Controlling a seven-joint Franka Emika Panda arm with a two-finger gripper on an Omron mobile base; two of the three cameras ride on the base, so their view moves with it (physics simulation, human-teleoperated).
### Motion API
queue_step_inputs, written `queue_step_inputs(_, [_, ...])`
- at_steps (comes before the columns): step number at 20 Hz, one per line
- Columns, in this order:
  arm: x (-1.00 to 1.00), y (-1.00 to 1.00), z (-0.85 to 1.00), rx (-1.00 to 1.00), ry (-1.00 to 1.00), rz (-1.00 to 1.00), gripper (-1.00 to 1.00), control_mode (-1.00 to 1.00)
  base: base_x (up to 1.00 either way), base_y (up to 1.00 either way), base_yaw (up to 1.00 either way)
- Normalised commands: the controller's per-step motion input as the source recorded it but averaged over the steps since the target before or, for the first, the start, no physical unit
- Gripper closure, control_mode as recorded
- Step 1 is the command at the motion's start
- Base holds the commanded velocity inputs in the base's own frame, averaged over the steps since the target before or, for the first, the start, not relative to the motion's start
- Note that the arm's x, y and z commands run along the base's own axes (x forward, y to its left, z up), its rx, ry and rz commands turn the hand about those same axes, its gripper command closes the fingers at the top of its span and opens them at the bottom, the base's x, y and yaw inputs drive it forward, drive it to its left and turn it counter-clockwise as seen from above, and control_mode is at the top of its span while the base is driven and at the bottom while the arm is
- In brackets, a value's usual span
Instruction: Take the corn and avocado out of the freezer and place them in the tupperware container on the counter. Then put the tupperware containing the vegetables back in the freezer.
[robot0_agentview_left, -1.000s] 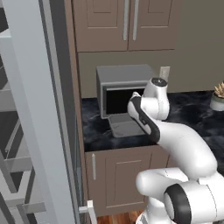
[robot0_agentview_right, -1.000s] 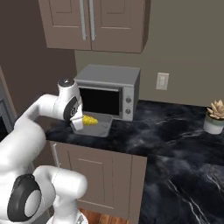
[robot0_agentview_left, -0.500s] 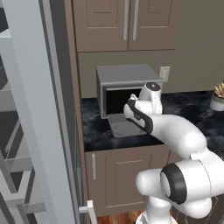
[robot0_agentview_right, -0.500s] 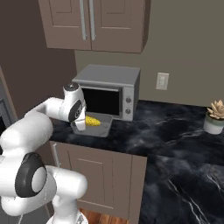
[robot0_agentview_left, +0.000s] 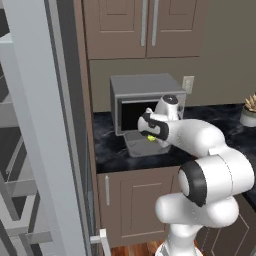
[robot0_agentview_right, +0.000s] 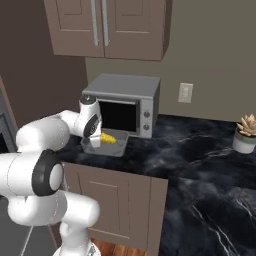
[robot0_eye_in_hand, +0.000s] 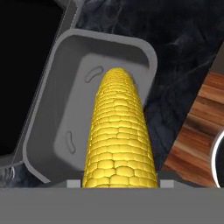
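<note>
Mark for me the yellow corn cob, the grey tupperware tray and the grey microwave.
Yellow corn cob (robot0_eye_in_hand: 117, 131): hand view, middle of the kernelled side.
Grey rectangular tupperware tray (robot0_eye_in_hand: 76, 109): hand view, bare floor left of the cob.
Grey box-shaped microwave (robot0_agentview_right: 131, 84): right base view, its top panel.

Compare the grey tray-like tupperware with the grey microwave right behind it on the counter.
The tupperware container is shallow, open-topped and sloped-sided; the microwave is a tall closed box. The container's floor is bare grey, with the corn hanging over it; the microwave's window is dark. The container sits nearer the counter edge. Both are grey and rest on the black countertop.
</note>
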Motion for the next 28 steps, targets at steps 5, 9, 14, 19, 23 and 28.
queue_step_inputs(5, [0.42,0.1,-0.26,0.01,0.03,-0.02,1.0,-1.0,0.0,0.0,0.0])
queue_step_inputs(9, [0.34,0.07,-0.26,0.0,0.01,-0.02,1.0,-1.0,0.0,0.0,0.0])
queue_step_inputs(14, [0.36,0.03,-0.27,0.0,0.01,-0.02,-1.0,-1.0,0.0,0.0,0.0])
queue_step_inputs(19, [0.19,0.0,-0.12,0.02,0.0,-0.01,-1.0,-1.0,0.0,0.0,0.0])
queue_step_inputs(23, [0.0,0.0,-0.02,0.02,0.0,0.0,-1.0,-1.0,0.0,0.0,0.0])
queue_step_inputs(28, [-0.16,0.0,0.12,0.03,-0.02,-0.01,-1.0,-1.0,0.0,0.0,0.0])
